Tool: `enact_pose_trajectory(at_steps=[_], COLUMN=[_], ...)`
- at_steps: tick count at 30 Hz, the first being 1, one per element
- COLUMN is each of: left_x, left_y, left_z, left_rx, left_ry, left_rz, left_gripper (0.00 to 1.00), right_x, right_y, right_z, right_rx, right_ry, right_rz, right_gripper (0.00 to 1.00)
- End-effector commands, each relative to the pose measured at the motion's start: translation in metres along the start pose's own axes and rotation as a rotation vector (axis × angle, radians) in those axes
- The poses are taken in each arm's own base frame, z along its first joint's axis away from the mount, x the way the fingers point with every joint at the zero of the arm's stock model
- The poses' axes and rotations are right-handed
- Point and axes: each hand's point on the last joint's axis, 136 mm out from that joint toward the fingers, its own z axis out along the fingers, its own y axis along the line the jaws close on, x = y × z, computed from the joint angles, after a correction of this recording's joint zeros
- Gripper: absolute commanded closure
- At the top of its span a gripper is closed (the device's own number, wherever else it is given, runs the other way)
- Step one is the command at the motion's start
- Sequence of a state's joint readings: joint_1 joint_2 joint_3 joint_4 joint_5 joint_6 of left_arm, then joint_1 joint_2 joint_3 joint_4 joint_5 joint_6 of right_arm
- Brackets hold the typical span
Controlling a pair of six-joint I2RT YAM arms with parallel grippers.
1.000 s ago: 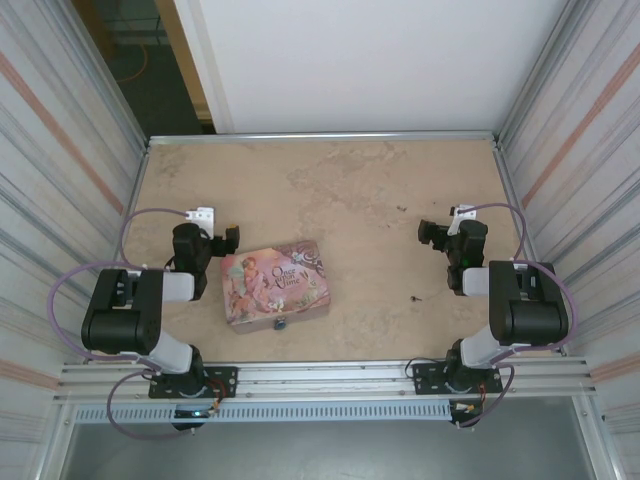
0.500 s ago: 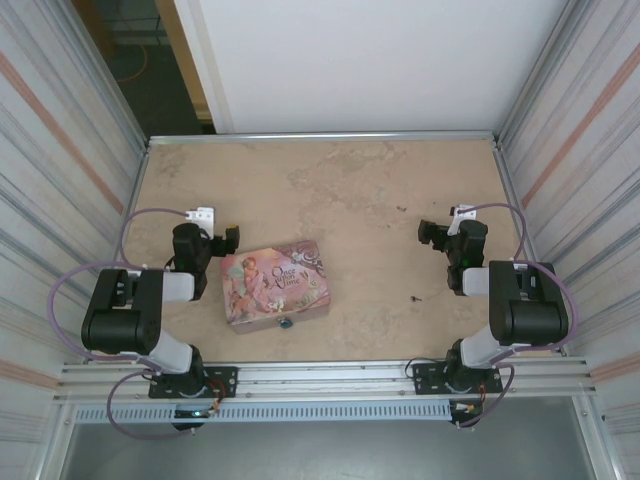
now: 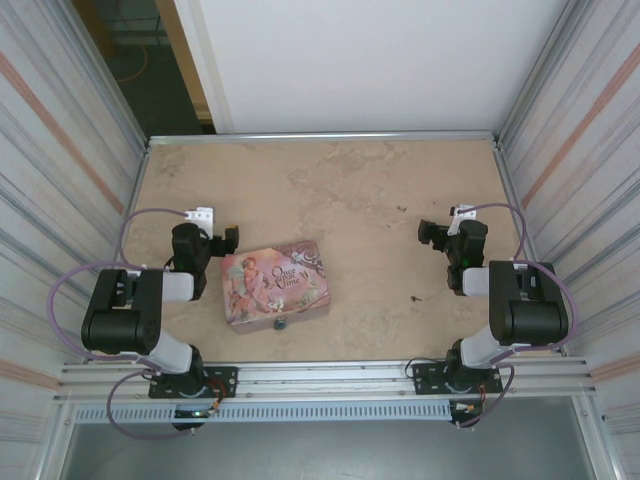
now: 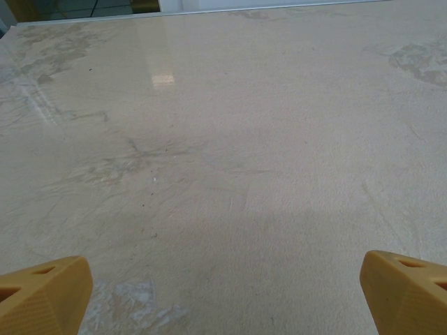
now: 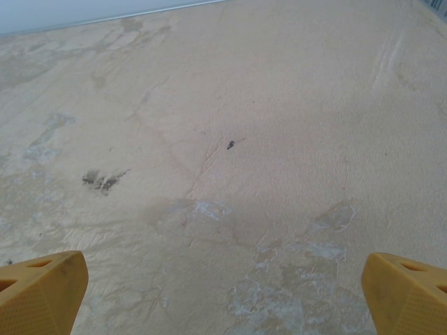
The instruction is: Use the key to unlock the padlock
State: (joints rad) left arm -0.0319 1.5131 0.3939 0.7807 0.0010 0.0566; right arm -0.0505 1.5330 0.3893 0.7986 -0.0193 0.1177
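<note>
The padlock (image 3: 281, 323) is a tiny bluish-grey body hanging at the front edge of the pink illustrated tin (image 3: 275, 280), near the table's front centre-left. The key (image 3: 416, 296) is a thin dark speck lying on the table, right of the tin and just left of the right arm. My left gripper (image 3: 230, 238) rests low beside the tin's upper left corner, its yellow fingertips (image 4: 43, 294) wide apart over bare table. My right gripper (image 3: 428, 232) sits behind the key, open, with its fingertips (image 5: 406, 289) spread and nothing between them.
The beige stone-patterned table (image 3: 340, 190) is walled by metal rails on both sides and at the back. In the right wrist view a small dark mark (image 5: 230, 144) and a smudge (image 5: 103, 179) lie on the surface ahead.
</note>
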Motion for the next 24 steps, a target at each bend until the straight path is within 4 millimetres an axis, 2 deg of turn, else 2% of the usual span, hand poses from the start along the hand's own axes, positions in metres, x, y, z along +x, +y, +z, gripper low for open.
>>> enact_pose_trajectory(at_steps=[1,5,8,14,17,22,24], left_x=[-0.011,-0.013,-0.020,-0.042,-0.057,-0.076,-0.074], left_y=[0.002,0.004,0.007,0.016,0.017,0.018,0.021], left_z=[0.002,0.000,-0.009,-0.034,-0.048,-0.076,-0.087], left_rx=[0.005,-0.008,-0.026,-0.068,-0.074,-0.070,-0.088], left_ry=[-0.027,-0.037,-0.059,-0.090,-0.105,-0.071,-0.034], left_rz=[0.009,0.003,-0.007,-0.035,-0.073,-0.197,-0.287], left_gripper=[0.01,0.01,0.01,0.01,0.01,0.01,0.01], right_x=[-0.006,-0.009,-0.016,-0.034,-0.040,-0.041,-0.040], right_y=[-0.001,0.002,0.004,0.000,0.004,0.023,0.036], right_z=[0.003,0.003,-0.001,-0.023,-0.036,-0.062,-0.071], right_rx=[0.009,-0.006,-0.006,0.027,0.013,-0.064,-0.122], right_ry=[-0.010,-0.008,-0.002,-0.026,-0.007,0.095,0.138], right_rz=[-0.028,-0.031,-0.038,-0.009,0.028,0.124,0.175], right_gripper=[0.01,0.01,0.01,0.01,0.01,0.01,0.01])
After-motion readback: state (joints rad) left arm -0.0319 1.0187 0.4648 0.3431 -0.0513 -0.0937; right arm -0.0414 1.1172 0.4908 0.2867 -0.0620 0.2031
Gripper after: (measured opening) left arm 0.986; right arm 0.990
